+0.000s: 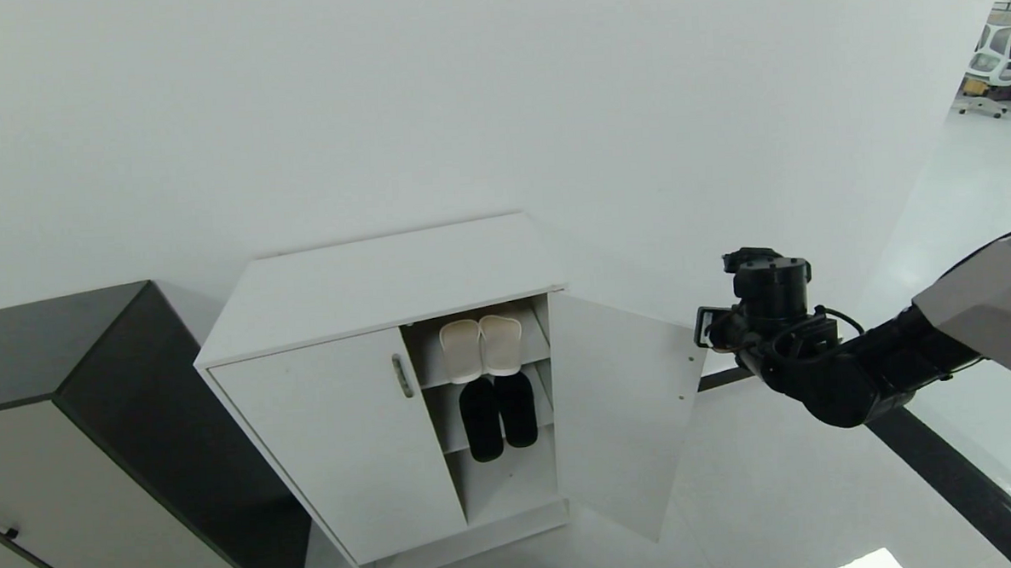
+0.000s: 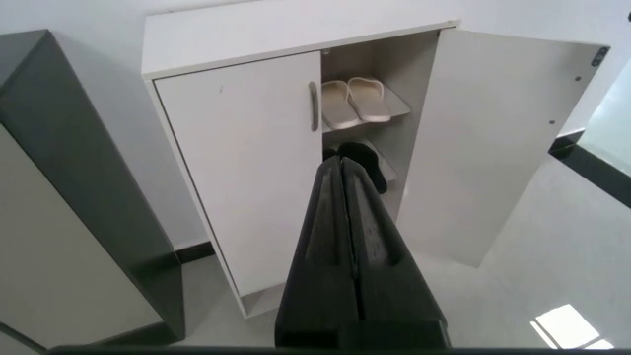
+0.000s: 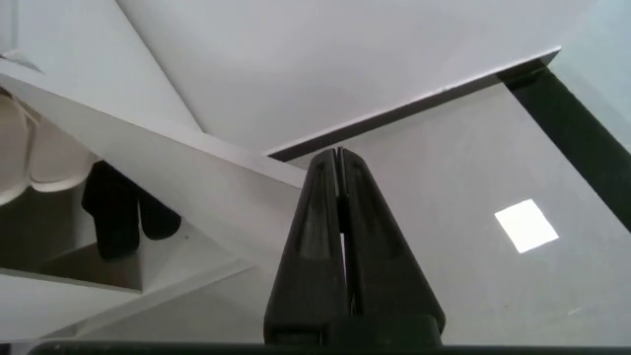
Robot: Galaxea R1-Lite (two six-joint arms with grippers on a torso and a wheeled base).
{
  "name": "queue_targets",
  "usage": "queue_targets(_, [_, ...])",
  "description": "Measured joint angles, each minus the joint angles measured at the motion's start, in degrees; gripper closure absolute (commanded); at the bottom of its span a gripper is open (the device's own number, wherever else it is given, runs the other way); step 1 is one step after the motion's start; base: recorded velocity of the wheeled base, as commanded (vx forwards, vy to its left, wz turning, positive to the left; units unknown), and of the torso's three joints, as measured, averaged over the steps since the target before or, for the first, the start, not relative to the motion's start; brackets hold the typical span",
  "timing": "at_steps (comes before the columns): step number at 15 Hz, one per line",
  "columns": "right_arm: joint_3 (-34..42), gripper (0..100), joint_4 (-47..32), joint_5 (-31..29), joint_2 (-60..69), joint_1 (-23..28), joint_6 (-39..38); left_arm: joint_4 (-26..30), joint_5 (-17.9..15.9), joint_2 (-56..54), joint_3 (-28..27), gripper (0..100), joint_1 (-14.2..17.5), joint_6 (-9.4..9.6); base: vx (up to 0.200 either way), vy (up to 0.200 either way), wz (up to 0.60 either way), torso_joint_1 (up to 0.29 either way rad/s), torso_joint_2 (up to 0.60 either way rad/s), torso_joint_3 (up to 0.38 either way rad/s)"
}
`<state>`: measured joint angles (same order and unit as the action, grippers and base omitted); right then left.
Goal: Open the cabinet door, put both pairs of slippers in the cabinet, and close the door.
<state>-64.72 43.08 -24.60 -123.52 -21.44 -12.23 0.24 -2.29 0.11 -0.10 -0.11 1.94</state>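
Head view: both pairs lie inside the cabinet [image 1: 386, 281], the white slippers [image 1: 481, 346] on the top shelf and the black slippers [image 1: 500, 414] at 6 o'clock of them. The door [image 1: 626, 415] stands open, and the right arm [image 1: 851, 371] hangs at 3 o'clock of its free edge, apart from it.

Left wrist view: the left gripper [image 2: 342, 160], fingers pressed together and empty, faces the shelves.

Right wrist view: the right gripper [image 3: 339, 153], likewise pinched together on nothing, is near the door.

Only the closing seems left. The right gripper would need to meet the door's outer face and push toward 9 o'clock.

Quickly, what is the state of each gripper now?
Left gripper: closed, holding nothing.
Right gripper: closed, holding nothing.
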Motion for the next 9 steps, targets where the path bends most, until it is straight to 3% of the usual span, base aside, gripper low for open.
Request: queue_targets(9, [-1.7,100,0.0,0.0,-3.7,0.3,0.0,0.0,0.0,0.0,0.0,100,0.0,-0.02,0.0,0.0,0.0,0.0,0.0,0.0])
